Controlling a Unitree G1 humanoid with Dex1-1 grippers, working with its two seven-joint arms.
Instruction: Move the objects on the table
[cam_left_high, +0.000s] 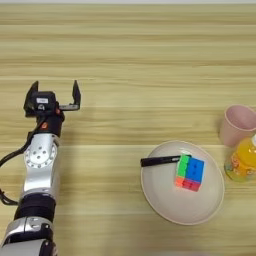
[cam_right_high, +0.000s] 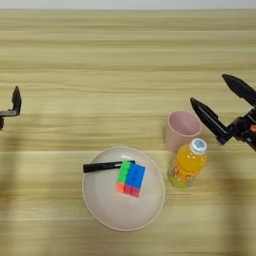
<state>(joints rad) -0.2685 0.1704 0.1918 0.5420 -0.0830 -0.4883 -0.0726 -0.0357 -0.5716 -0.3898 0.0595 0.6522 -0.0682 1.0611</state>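
Observation:
A small orange juice bottle (cam_right_high: 187, 165) with a white cap stands upright on the table (cam_right_high: 125, 60), just right of a pale plate (cam_right_high: 105, 205). A slim black marker pen (cam_right_high: 102, 166) lies across the plate's upper left rim. My right gripper (cam_right_high: 221, 97) hovers open up and to the right of the bottle, beside the pink cup, holding nothing. My left gripper (cam_left_high: 54, 93) stands open at the far left, well away from the plate, with nothing between its fingers.
A multicoloured puzzle cube (cam_right_high: 131, 178) rests on the plate next to the pen's tip. A pink cup (cam_right_high: 182, 129) stands right behind the bottle, close to the right gripper's lower finger.

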